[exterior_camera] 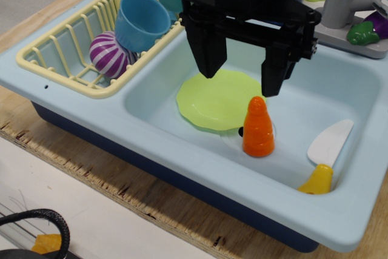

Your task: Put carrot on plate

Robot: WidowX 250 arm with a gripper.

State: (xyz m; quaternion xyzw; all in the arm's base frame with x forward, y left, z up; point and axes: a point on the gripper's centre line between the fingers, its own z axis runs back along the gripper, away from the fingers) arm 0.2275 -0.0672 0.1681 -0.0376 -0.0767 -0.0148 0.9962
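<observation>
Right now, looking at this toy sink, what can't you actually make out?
- Top of the arm above the pincer: cut off by the upper edge of the only view.
- Far rim of the plate: partly behind the left finger; its near right edge is hidden by the carrot.
- Sink drain: mostly hidden behind the carrot.
- Striped purple ball: partly covered by the blue cup.
- Black cable: cut off at the bottom left corner.

One carrot (258, 128), one plate (215, 98), two blue cups (140, 21), one toy knife (325, 157).
</observation>
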